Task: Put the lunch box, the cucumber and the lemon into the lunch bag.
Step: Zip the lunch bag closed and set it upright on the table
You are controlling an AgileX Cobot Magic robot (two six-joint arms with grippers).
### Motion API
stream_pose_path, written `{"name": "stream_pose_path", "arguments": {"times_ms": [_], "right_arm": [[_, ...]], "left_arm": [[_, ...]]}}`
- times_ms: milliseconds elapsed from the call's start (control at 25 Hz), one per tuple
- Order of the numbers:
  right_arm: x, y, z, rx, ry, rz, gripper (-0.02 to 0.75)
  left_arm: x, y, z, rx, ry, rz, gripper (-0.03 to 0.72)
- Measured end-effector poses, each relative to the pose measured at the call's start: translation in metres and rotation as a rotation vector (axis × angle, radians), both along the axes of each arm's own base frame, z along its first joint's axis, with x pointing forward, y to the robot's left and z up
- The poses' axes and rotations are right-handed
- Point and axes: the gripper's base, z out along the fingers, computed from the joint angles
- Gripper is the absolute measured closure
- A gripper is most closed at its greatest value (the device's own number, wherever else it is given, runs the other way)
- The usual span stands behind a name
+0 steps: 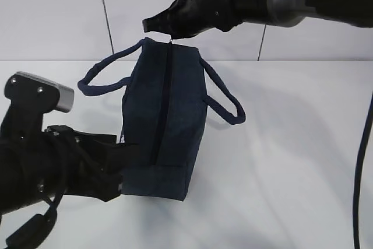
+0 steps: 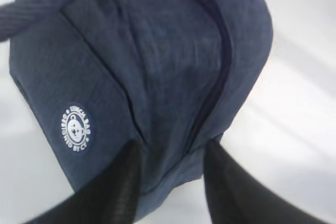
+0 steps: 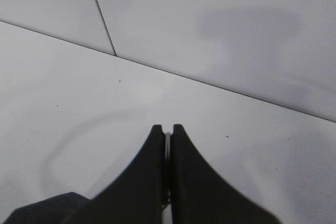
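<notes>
The dark navy lunch bag (image 1: pixel 169 121) lies on the white table, and its zipper (image 1: pixel 163 103) runs shut along the top. My right gripper (image 1: pixel 150 24) hovers over the bag's far end. In the right wrist view this gripper (image 3: pixel 167 128) is shut on the thin silver zipper pull (image 3: pixel 167 140). My left gripper (image 1: pixel 125 167) is at the bag's near end. In the left wrist view it (image 2: pixel 173 150) stands open, its fingers (image 2: pixel 123 182) in front of the bag (image 2: pixel 157 66). The lunch box, the cucumber and the lemon are out of view.
Two padded loop handles stick out from the bag, one to the left (image 1: pixel 102 80) and one to the right (image 1: pixel 224 100). A round white logo patch (image 2: pixel 77 128) marks the bag's side. A white wall stands behind the table. A black cable (image 1: pixel 361 161) hangs at the right edge.
</notes>
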Motion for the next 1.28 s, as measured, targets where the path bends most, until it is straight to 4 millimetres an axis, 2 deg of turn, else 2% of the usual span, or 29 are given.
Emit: {"name": "stream_pose_path", "arguments": {"times_ms": [120, 280, 440, 680, 840, 1000, 1200, 1280], "right_arm": [[-0.001, 0.000, -0.002, 0.013, 0.027, -0.014, 0.751], [-0.002, 0.000, -0.002, 0.034, 0.056, -0.029, 0.751], [-0.004, 0.000, -0.003, 0.067, 0.088, -0.044, 0.751], [-0.005, 0.001, -0.001, 0.091, 0.100, -0.050, 0.751], [-0.006, 0.000, 0.003, 0.099, 0.097, -0.051, 0.752], [-0.006, 0.000, 0.002, 0.104, 0.107, -0.055, 0.752], [-0.007, 0.000, 0.002, 0.109, 0.114, -0.059, 0.751], [-0.007, 0.000, 0.001, 0.110, 0.125, -0.063, 0.751]], "left_arm": [[-0.005, 0.005, 0.011, -0.035, 0.024, 0.015, 0.329], [-0.006, 0.011, 0.034, -0.111, 0.031, 0.048, 0.307], [0.020, 0.021, 0.066, -0.150, 0.077, 0.133, 0.306], [0.066, 0.048, 0.108, -0.132, 0.162, 0.248, 0.309], [0.089, 0.053, 0.119, -0.067, 0.308, 0.244, 0.309], [0.110, 0.044, 0.130, -0.018, 0.416, 0.192, 0.309], [0.128, 0.032, 0.125, 0.018, 0.523, 0.141, 0.309], [0.141, 0.020, 0.118, 0.014, 0.597, 0.087, 0.309]]}}
